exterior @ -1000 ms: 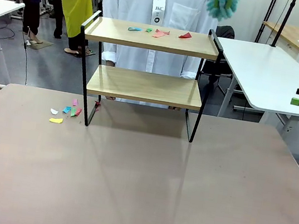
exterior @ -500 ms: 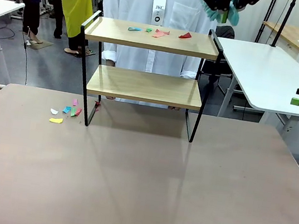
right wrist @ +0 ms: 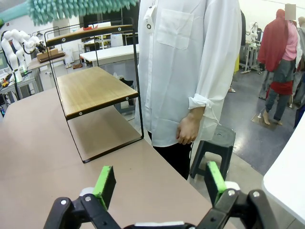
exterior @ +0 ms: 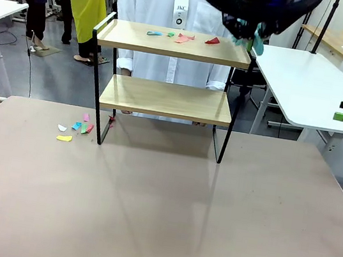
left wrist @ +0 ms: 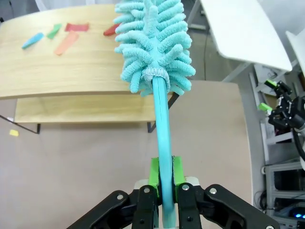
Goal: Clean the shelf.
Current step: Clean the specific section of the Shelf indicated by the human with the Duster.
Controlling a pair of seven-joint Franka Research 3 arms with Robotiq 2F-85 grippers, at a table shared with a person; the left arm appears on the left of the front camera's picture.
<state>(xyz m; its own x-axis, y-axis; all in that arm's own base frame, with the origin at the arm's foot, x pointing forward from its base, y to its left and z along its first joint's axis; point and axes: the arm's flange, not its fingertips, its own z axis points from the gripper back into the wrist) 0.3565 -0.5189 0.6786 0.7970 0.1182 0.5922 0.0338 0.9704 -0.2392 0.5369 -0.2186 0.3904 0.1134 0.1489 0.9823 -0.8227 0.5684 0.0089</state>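
Task is judged only partly done: paper scraps (exterior: 184, 38) are seen on the top board of the shelf (exterior: 163, 98), not yet swept off, while a heap of scraps (exterior: 74, 128) lies on the table by its foot. The lower board is seen bare. The left gripper (left wrist: 162, 172) is pinched on the handle of a teal duster (left wrist: 153, 45), whose head is held out ahead of the fingers, over the shelf's end. The top-board scraps are beyond the head, off to one side. The shelf is seen upright: two light wooden boards in a thin black frame. The right gripper (right wrist: 159, 183) is spread wide and empty, with the shelf well ahead of it.
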